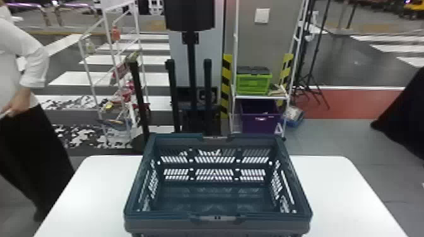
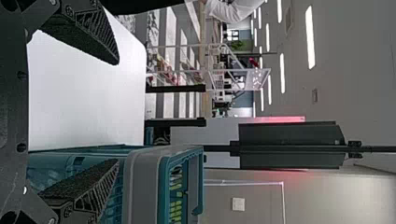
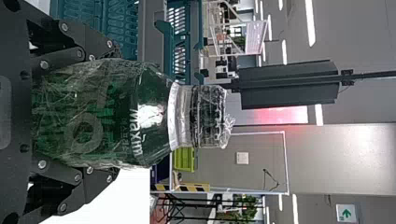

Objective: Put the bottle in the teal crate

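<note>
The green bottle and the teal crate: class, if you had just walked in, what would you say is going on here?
The robot's right gripper is holding the green bottle, which is wrapped in clear film. The teal crate stands on the white table, and the bottle is not in it yet. The left gripper is open and holds nothing.

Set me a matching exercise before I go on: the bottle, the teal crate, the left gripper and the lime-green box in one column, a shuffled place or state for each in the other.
1. Bottle
2. Teal crate
3. Left gripper
4. Lime-green box

A. Standing on the white table
B. On the rack, above the purple bin
C. Held between the fingers of the right gripper
D. Open, holding nothing

Pairs: 1-C, 2-A, 3-D, 4-B
</note>
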